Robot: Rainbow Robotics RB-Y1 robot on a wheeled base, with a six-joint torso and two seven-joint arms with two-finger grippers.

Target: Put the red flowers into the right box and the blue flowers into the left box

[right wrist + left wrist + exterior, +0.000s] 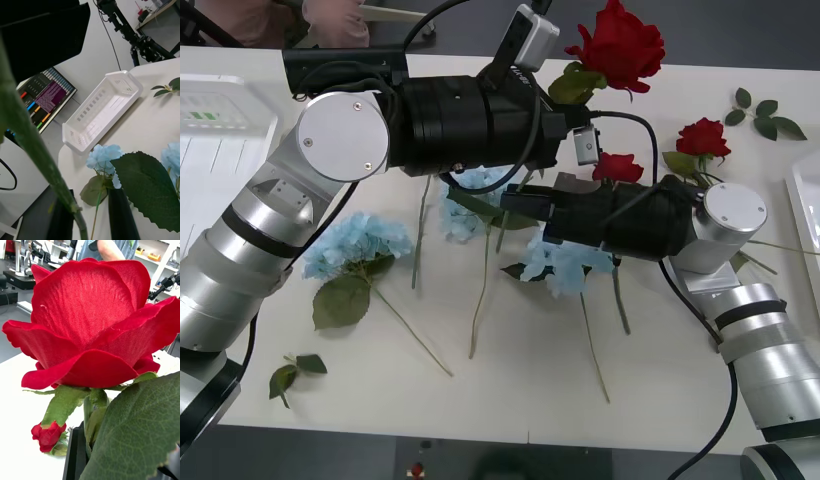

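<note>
My left gripper (572,108) reaches across the table and is shut on the stem of a red rose (620,45), held high above the far middle. The left wrist view has this rose (90,322) close up, its stem running down beside a black finger (73,459). My right gripper (517,205) sits just below, open, with the green stem (41,157) between its black fingers (120,213). Two more red roses (703,138) (617,167) lie at the right. Blue hydrangeas (355,243) (565,265) (465,205) lie mid-table. The left box (220,150) (101,108) and the right box (805,200) sit at the table's edges.
Loose leaf sprigs lie at the far right (765,115) and near the front left (290,375). Long thin stems (480,300) spread toward the front edge. A monitor (45,97) and a tripod (131,33) stand beyond the left box.
</note>
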